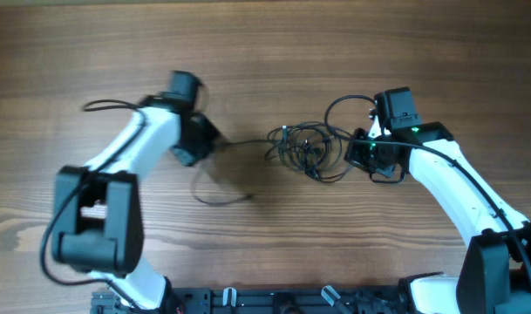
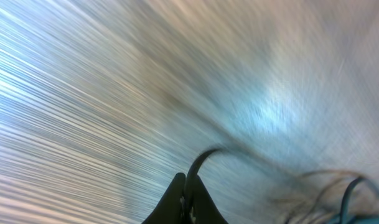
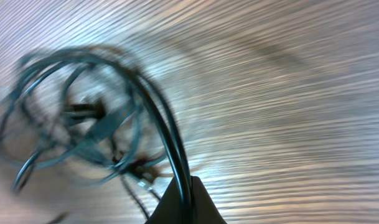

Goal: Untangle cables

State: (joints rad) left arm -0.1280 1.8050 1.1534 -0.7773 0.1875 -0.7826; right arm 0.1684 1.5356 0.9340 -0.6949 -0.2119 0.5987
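The thin black flexible cables (image 1: 307, 148) (image 3: 83, 134) lie bunched in loose loops near the middle of the brown wood-grain table (image 1: 274, 52), slightly toward its right edge. One strand (image 2: 201, 160) stretches leftward to the left gripper (image 1: 209, 145) (image 2: 186, 198), whose fingers are pinched together on it. The right gripper (image 1: 361, 153) (image 3: 184, 200) is likewise closed on strands at the bunch's right side.
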